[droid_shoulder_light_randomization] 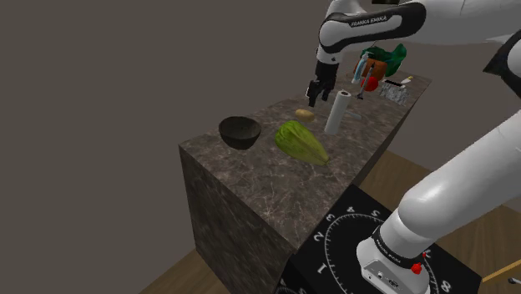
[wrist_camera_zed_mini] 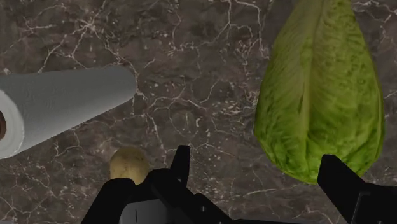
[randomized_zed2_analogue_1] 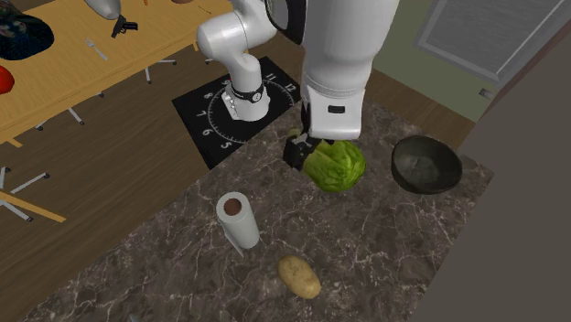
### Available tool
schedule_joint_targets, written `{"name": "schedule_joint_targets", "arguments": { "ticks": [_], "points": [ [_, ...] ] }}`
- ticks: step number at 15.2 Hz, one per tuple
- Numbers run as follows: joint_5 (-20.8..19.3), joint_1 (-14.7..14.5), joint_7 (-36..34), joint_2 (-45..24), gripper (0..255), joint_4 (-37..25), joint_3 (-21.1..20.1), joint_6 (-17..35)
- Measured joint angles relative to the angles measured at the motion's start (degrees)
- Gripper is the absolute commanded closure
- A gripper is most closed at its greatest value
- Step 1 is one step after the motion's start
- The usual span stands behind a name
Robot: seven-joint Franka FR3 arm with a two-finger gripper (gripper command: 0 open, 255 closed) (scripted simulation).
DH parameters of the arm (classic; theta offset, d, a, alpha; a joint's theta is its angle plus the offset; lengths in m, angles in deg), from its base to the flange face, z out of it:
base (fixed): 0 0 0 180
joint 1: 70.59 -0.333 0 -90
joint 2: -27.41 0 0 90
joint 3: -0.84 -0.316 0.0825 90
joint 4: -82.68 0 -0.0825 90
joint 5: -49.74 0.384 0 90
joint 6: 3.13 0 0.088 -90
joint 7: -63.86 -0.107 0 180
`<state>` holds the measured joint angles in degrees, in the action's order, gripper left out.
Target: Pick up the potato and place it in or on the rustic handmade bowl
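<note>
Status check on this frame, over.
Gripper open, empty, over the counter. Potato untouched on the counter, outside the fingers. Paper towel roll stands close beside it; lettuce lies near the route to the bowl.

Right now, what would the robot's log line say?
phase: pre-grasp | gripper: open, empty, over counter | potato: on counter, not gripped | dark bowl: empty

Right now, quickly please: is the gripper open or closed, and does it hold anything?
Gripper: open, holding nothing. The potato lies beside it, not between its fingers.
</note>
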<state>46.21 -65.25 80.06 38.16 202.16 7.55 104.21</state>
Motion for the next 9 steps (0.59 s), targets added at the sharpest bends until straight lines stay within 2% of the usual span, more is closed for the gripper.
{"name": "schedule_joint_targets", "arguments": {
  "ticks": [9],
  "points": [
    [1.49, 2.61, 4.67, -20.48, 0, -15.49, 2.85, 2.47]
  ]
}}
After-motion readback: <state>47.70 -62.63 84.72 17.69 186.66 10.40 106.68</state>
